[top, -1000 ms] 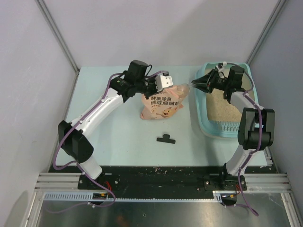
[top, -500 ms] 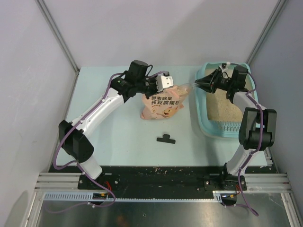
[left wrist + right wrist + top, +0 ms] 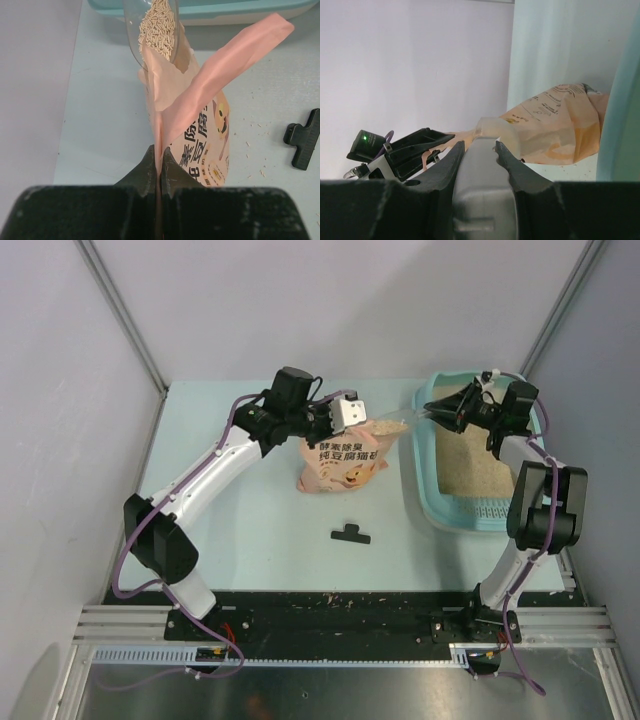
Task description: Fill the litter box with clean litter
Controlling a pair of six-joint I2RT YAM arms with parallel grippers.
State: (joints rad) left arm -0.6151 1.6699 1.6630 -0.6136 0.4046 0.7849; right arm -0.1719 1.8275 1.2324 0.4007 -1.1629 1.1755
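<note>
The teal litter box (image 3: 425,492) stands at the right with a layer of beige clean litter (image 3: 468,468) in it. My right gripper (image 3: 447,412) is shut on the handle of a clear scoop (image 3: 400,422), held over the box's left rim. The scoop bowl (image 3: 157,27) holds beige litter at the mouth of the peach-pink bag (image 3: 340,465). My left gripper (image 3: 338,416) is shut on the bag's top edge (image 3: 159,125) and holds it open. In the right wrist view the jaws (image 3: 479,146) clamp the grey scoop handle, with the bag (image 3: 560,125) beyond.
A black clip (image 3: 350,533) lies on the table in front of the bag; it also shows in the left wrist view (image 3: 302,140). A few litter grains are scattered near it. Grey walls close in the back and both sides.
My right arm has drawn back to the right, pulling the scoop partly out of the bag mouth toward the litter box. My left gripper and the bag have stayed put.
</note>
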